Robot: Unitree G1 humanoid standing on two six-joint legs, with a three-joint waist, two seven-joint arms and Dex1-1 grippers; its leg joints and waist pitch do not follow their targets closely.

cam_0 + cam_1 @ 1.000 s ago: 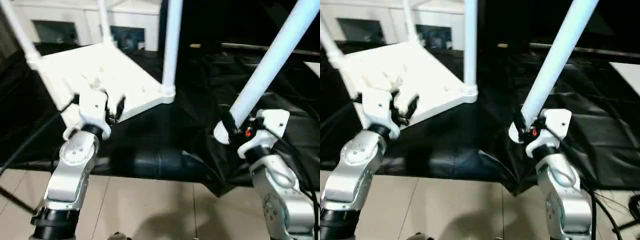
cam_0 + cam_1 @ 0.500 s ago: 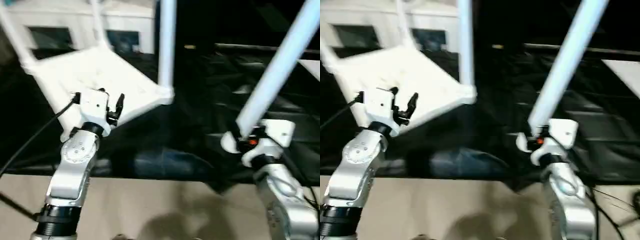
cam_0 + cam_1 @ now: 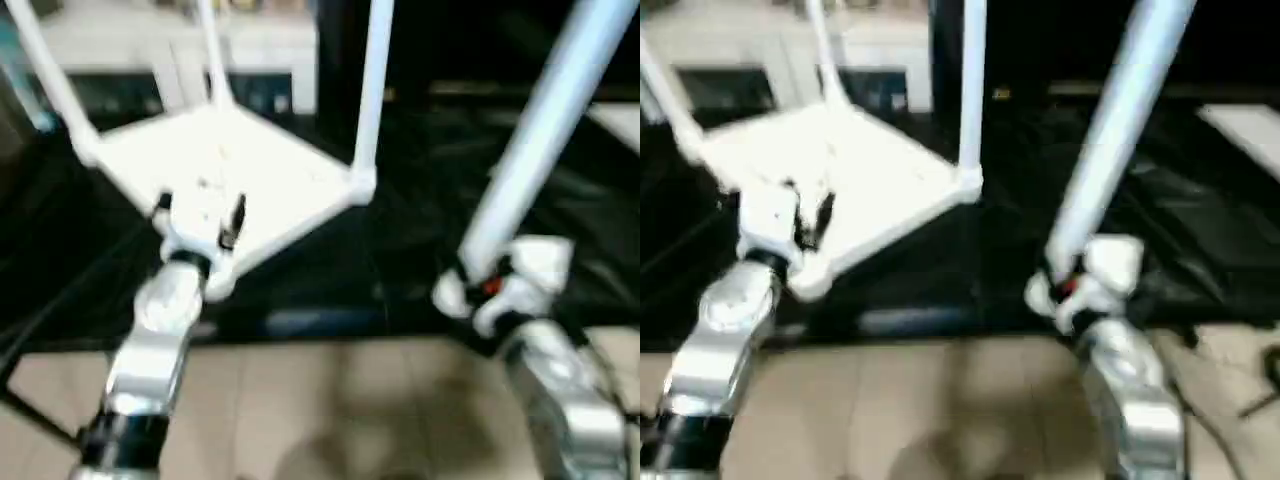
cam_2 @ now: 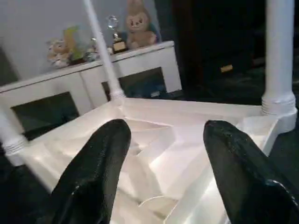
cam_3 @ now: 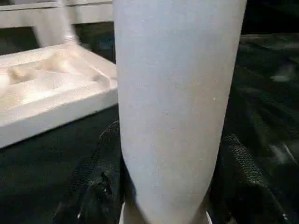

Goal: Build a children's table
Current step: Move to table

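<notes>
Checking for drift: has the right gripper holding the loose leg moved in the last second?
Yes, slightly: the right gripper, shut on the loose leg, now sits lower, nearer the front edge of the black-draped table than before.

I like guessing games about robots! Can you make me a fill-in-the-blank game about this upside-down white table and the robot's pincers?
1. The small white plastic table top lies upside down on a ___ cloth.
2. ___ white tube legs already stand up from its corners.
3. The right pincer holds one more white tapered tube leg, so it is shut on the ___.
4. The left pincer hovers over the ribbed underside with its black fingers ___.

Missing words: black; three; leg; open
</notes>
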